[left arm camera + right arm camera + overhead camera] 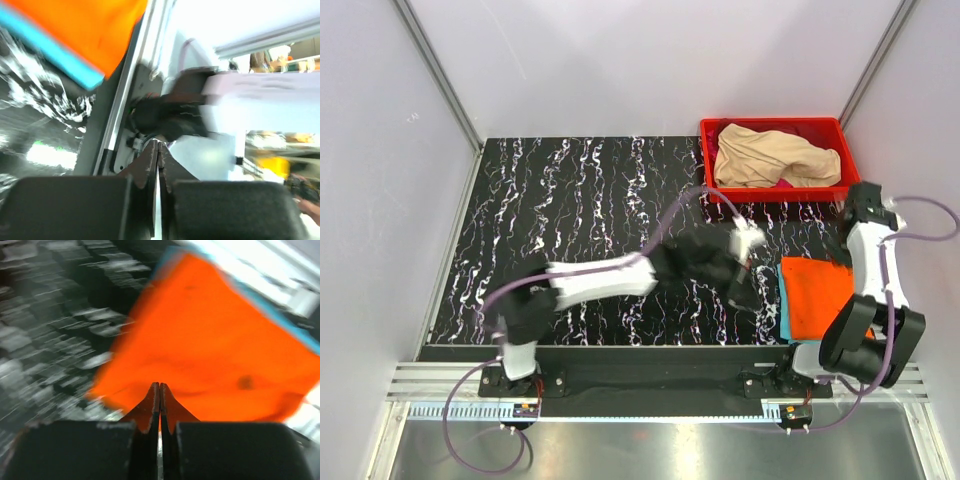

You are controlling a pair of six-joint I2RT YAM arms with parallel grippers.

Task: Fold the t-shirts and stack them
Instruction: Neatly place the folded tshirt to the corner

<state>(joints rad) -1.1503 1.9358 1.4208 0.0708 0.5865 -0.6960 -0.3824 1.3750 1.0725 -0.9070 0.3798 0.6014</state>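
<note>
A folded bright orange t-shirt point(817, 300) lies on a light blue t-shirt point(783, 312) at the table's near right. A beige t-shirt point(770, 157) is bunched in the red bin, with a bit of magenta cloth point(785, 184) under it. My left gripper point(744, 290) is shut and empty, just left of the stack; its wrist view shows the shut gripper point(159, 150), the orange shirt point(90, 25) and the blue shirt point(55, 55). My right gripper point(855, 215) is shut and empty, above the stack's far edge; its wrist view shows the gripper point(159, 390) over the orange shirt point(210, 340).
The red plastic bin point(712, 128) stands at the table's back right corner. The black marbled table point(580, 200) has white walls behind and at both sides. A metal rail point(650, 385) runs along the near edge by the arm bases.
</note>
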